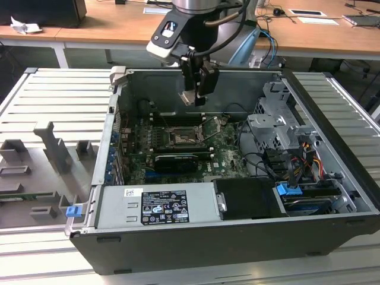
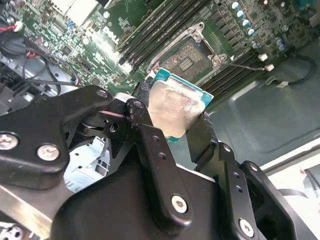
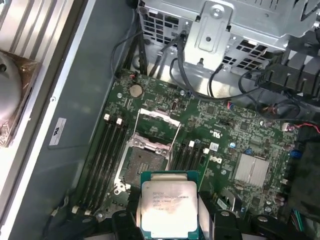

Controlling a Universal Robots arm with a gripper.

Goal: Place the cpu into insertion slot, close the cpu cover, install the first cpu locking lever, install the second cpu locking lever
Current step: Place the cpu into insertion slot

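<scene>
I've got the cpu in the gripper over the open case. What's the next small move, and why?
Probably ease straight down a little toward the socket. The gripper holds the cpu well above the motherboard, the cpu cover stands open, and the socket looks bare.

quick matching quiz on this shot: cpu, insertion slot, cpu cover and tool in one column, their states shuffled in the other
1. cpu
2. insertion slot
3. cpu cover
4. tool

a. empty
b. swung open, off the slot
c. shut on the cpu
d. held up, not yet seated

Pairs: 1-d, 2-a, 3-b, 4-c
</scene>
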